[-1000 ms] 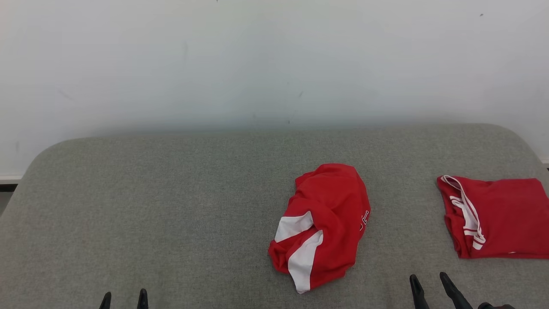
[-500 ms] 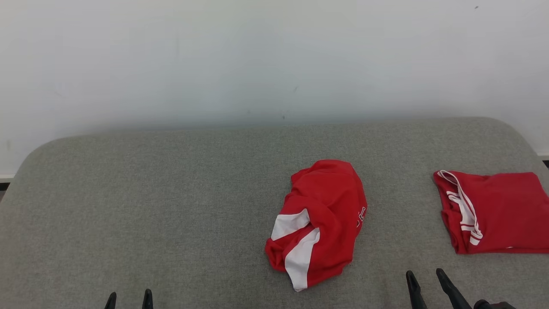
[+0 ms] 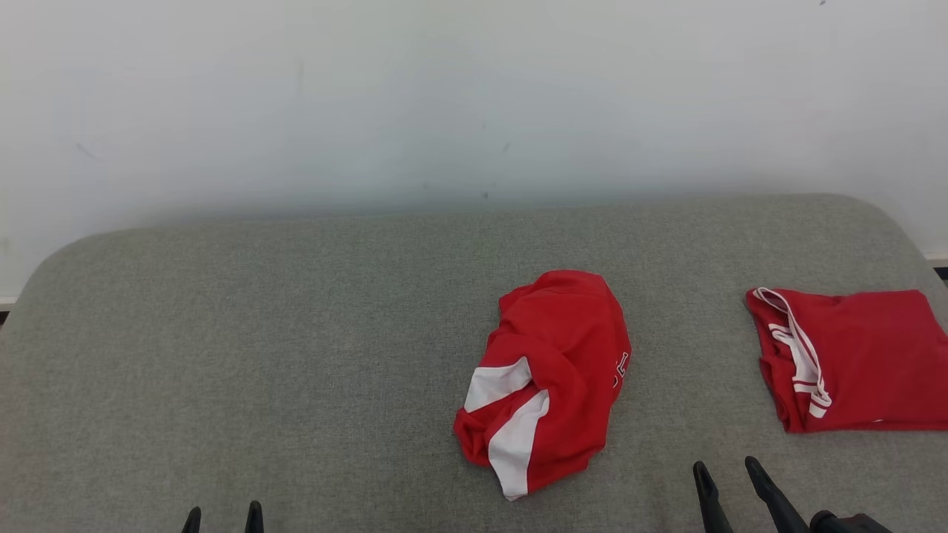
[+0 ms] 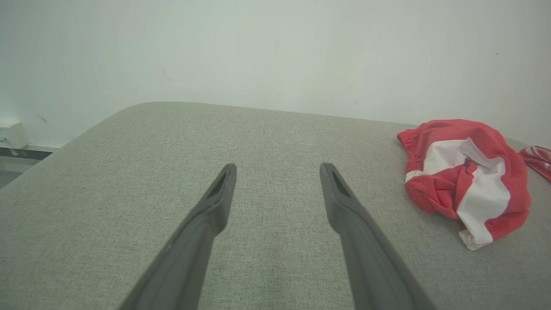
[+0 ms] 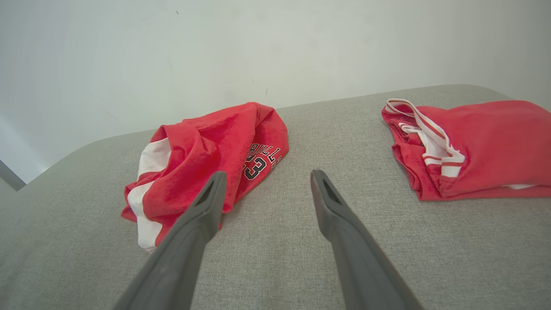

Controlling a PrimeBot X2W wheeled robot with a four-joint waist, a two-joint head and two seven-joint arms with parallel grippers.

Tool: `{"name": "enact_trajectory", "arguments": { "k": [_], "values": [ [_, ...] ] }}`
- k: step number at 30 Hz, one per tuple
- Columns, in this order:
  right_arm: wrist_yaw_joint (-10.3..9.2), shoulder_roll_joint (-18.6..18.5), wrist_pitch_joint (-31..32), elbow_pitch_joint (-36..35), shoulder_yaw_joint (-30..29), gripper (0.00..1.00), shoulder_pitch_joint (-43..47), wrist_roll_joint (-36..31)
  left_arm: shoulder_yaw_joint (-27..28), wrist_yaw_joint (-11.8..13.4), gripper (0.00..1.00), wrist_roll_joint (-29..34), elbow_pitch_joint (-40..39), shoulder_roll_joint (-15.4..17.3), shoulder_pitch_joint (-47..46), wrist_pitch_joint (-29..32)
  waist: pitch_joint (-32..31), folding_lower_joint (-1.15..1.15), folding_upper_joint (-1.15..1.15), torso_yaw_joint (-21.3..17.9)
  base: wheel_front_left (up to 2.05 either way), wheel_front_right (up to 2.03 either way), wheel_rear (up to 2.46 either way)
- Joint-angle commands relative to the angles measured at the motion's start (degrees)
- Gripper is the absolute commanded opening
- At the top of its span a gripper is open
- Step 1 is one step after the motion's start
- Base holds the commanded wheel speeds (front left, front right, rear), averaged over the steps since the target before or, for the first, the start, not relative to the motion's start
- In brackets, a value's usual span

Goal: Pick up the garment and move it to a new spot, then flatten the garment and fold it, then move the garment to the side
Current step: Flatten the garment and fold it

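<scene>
A crumpled garment, red with broad white panels, lay in a loose heap on the grey padded surface. Neither gripper had hold of it. In the right wrist view the same garment showed dark lettering, "BULLS" over "23", on the side turned toward that camera. In the left wrist view the garment showed its white panels and a gathered red hem.

To the right of the crumpled garment, and well apart from it, a second red garment lay folded flat with white-striped trim along the edge nearer the heap. The right wrist view showed the folded garment with bare grey fabric between the two. Only a sliver of it showed past the heap in the left wrist view.

The right gripper sat to the right of the crumpled garment and nearer the robot, clear of the cloth, about level with the gap between the two garments. Its two dark fingers were spread wide with nothing between them. From its own wrist camera the right gripper pointed at the bare strip just right of the heap, and its left finger crossed the heap's near edge in the picture.

The left gripper sat far to the left of the crumpled garment and nearer the robot. The left gripper was also spread wide and empty, over bare grey fabric.

Beyond the crumpled garment a plain white wall rose behind the surface.
</scene>
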Motion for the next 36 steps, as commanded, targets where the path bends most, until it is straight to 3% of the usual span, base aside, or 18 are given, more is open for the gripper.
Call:
{"name": "enact_trajectory", "arguments": {
  "k": [1,9,15,20,27,34,35,36],
  "values": [
    [-0.15,-0.06,-0.47,0.12,0.25,1.00,-0.40,-0.05,0.36,-0.06,1.00,-0.54,0.21,-0.20,-0.04,-0.16,0.12,0.00,0.00,-0.35,0.00,0.00,0.00],
    [-0.15,-0.13,0.00,-0.25,1.31,1.00,-1.35,0.01,-1.79,-0.01,1.00,-4.31,2.40,0.22,-4.25,-0.16,1.08,0.00,0.00,-3.01,0.00,0.00,0.00],
    [-0.15,-0.25,0.56,-0.64,1.95,1.00,-2.31,-0.11,-13.82,-0.01,1.00,-13.02,11.07,4.84,-14.89,8.67,2.52,0.00,0.00,-6.98,0.00,0.00,0.00],
    [-0.15,-0.07,0.82,-0.83,2.64,1.00,-2.83,-0.05,-20.33,-0.02,1.00,-20.01,15.51,5.45,-22.79,14.41,3.97,0.00,0.00,-11.21,0.00,0.00,0.00],
    [-0.15,0.21,0.28,-0.91,3.46,1.00,-4.00,0.20,-21.74,0.14,1.00,-24.20,22.67,5.96,-28.96,19.04,6.51,0.00,0.00,-16.83,0.00,0.00,0.00],
    [-0.15,0.47,-0.43,-0.12,3.74,1.00,-4.59,0.39,-21.84,0.84,1.00,-24.73,26.95,6.23,-31.37,20.38,7.37,0.00,0.00,-19.43,0.00,0.00,0.00],
    [-0.15,0.49,-0.55,0.00,3.78,1.00,-4.62,0.41,-21.87,1.26,0.94,-24.42,27.61,6.25,-31.66,20.54,7.38,0.00,0.00,-19.55,0.00,0.00,0.00],
    [-0.15,0.52,-0.54,0.05,3.80,1.00,-4.64,0.42,-21.79,1.84,0.41,-24.11,28.16,6.33,-31.92,20.42,7.35,0.00,0.00,-19.64,0.00,0.00,0.00]
  ]
}}
